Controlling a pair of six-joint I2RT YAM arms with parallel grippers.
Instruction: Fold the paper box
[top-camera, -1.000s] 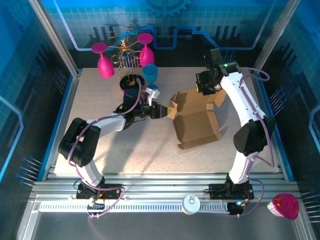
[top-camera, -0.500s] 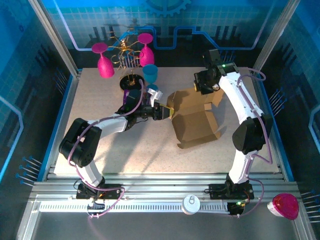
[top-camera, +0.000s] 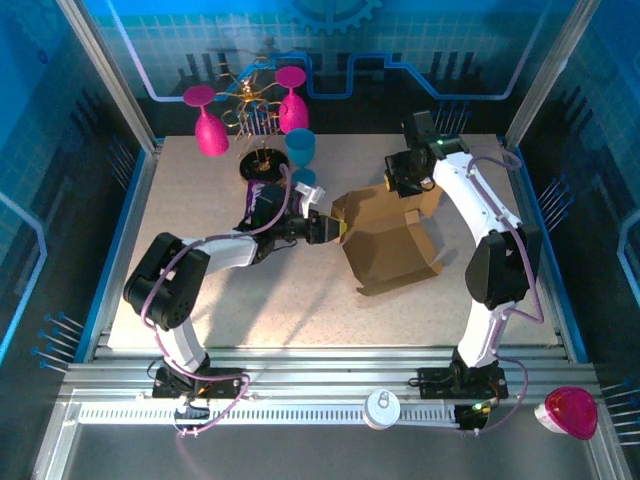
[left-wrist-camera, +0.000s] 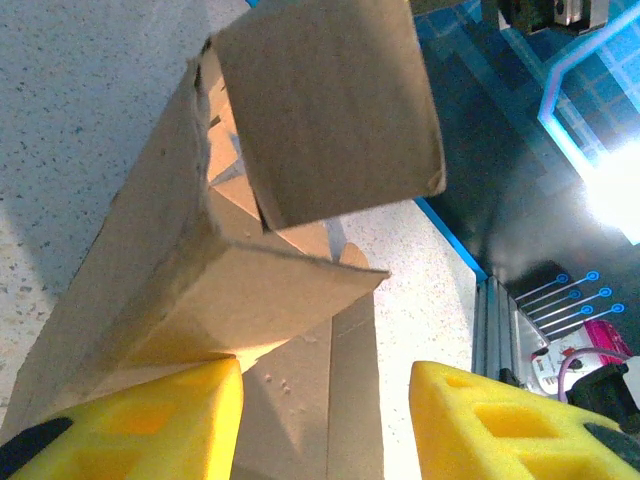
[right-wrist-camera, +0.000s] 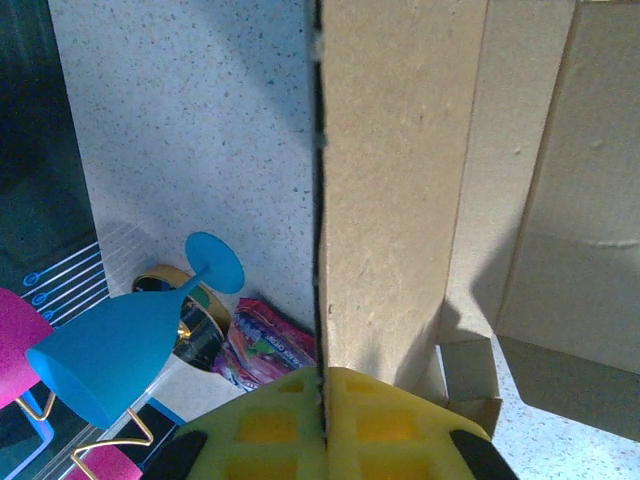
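the paper box (top-camera: 392, 240) sits half-formed on the tabletop (top-camera: 280, 310). the left fingers (left-wrist-camera: 130, 420) are just at its left end, parted around a loose flap, with that arm stretched low. the right fingers (right-wrist-camera: 270, 425) are clenched on the box's far upright panel, wrist pitched down over it.

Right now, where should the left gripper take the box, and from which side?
Probably the thin flap edge at the left end of the box, from the left: it faces the open left gripper, while the right gripper pinches the far panel.
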